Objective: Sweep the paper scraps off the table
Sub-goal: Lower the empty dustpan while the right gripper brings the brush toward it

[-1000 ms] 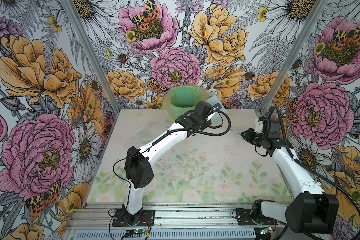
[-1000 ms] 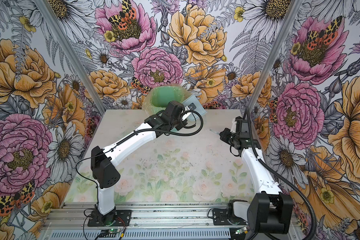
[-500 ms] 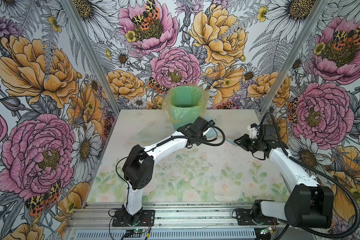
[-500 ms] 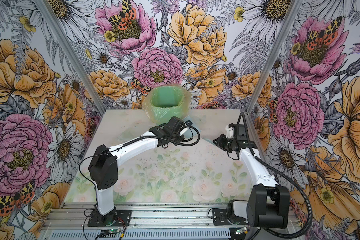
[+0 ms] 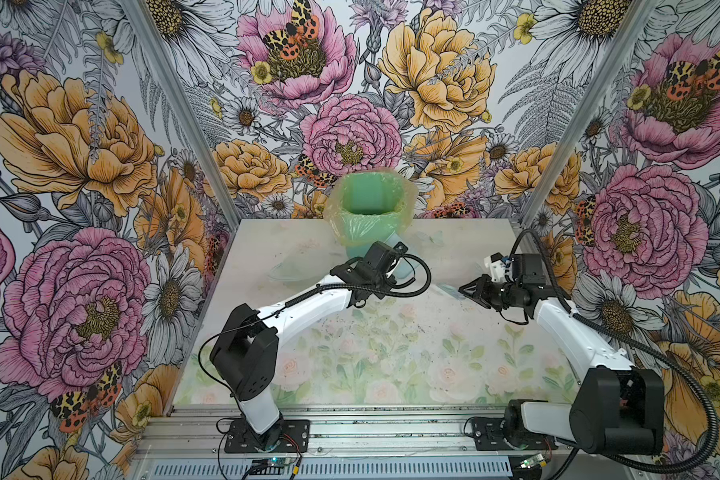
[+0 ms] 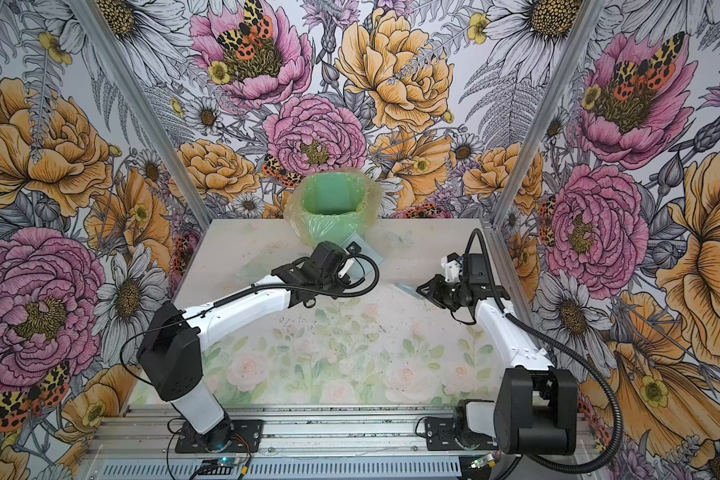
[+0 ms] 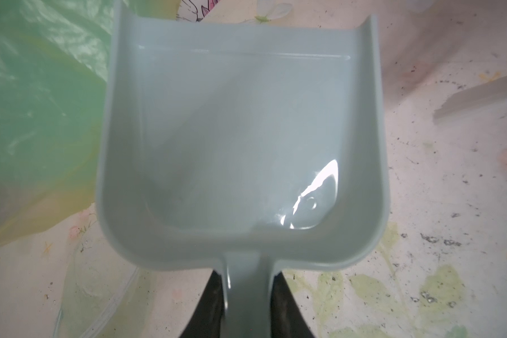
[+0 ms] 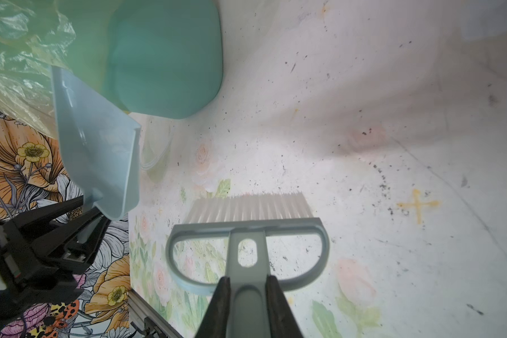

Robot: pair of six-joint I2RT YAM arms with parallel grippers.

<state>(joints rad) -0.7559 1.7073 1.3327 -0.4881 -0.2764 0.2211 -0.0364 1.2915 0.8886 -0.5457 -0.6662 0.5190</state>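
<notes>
Whitish, rose-printed counter (image 5: pixel 391 353), dark-speckled, spreads under both arms. Left fingers (image 7: pixel 208 307) clamp the handle of the dustpan (image 7: pixel 246 131) beside the bag-lined bin (image 5: pixel 362 232); right fingers (image 8: pixel 220 307) clamp the brush (image 8: pixel 248 231). Where the scraps are cannot be told: the bin's depth is hard to make out.

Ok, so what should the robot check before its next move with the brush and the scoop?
1. Left pincer shut on the dustpan handle: ok.
2. Right pincer shut on the brush handle: ok.
3. Dustpan empty inside: ok, the left wrist view shows nothing in it.
4. Table free of paper scraps: ok, none shows in any view, only tiny dark specks.
5. Dustpan clear of the bin and its green bag: cannot tell, they are close together.
6. Brush bristles lifted off the table: cannot tell.
</notes>
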